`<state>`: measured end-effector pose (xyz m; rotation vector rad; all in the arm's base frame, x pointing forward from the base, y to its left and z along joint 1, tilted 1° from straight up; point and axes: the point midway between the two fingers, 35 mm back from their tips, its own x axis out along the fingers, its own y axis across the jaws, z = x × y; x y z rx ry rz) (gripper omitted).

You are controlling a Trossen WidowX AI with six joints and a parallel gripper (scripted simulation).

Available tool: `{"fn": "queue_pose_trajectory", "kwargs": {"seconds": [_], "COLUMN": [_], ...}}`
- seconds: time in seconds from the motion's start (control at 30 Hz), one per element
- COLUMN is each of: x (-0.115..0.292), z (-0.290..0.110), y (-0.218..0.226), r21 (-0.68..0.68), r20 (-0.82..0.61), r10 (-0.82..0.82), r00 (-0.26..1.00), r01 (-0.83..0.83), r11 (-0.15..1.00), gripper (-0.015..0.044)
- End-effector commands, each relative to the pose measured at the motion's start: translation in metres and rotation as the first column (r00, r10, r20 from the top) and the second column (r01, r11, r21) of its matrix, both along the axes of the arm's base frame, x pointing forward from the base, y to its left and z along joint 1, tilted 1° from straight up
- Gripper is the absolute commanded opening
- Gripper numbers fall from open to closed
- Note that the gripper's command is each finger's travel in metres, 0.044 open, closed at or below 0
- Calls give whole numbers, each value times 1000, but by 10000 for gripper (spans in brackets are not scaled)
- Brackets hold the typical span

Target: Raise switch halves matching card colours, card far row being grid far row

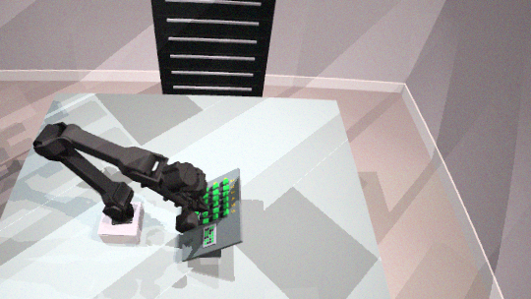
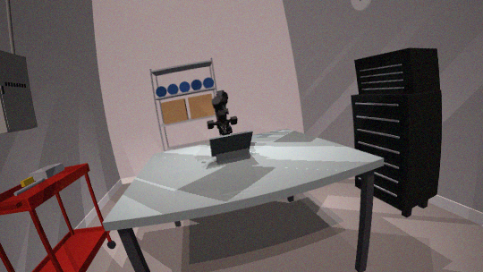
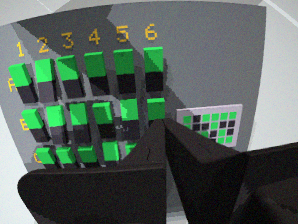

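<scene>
The grey tilted panel (image 1: 231,231) (image 2: 232,145) (image 3: 215,55) carries lettered rows of green and dark switches. In the wrist view, row A runs from switch A1 (image 3: 21,75) to switch A6 (image 3: 153,60), green halves far and dark halves near. My gripper (image 1: 205,208) (image 2: 225,132) (image 3: 161,125) is shut and empty. Its tips overlap the near side of switch B6 (image 3: 156,107); contact cannot be told. Row C shows green halves from switch C1 (image 3: 46,155) rightward; its right end and lower rows are hidden by the fingers. The card (image 1: 209,236) (image 3: 240,117) is partly covered at its lower edge.
The panel stands on the pale table (image 1: 295,148) (image 2: 313,157). The arm's pale base block (image 1: 119,231) is behind the panel. A black drawer cabinet (image 1: 211,48) (image 2: 398,134) and a red cart (image 2: 58,179) stand off the table.
</scene>
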<state>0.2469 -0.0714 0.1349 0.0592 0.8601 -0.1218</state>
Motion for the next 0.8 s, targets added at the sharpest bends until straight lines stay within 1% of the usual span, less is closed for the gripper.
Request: {"fn": "queue_pose_trajectory", "kwargs": {"seconds": [0.0,0.77], "x": [5,20], "z": [-14,-32], "y": [-1,-3], "r21": [5,5], "r20": [-25,-24], "r10": [-1,-1], "r00": [1000,1000], "r01": [1,1], "r11": [1000,1000], "gripper": [0,0]}}
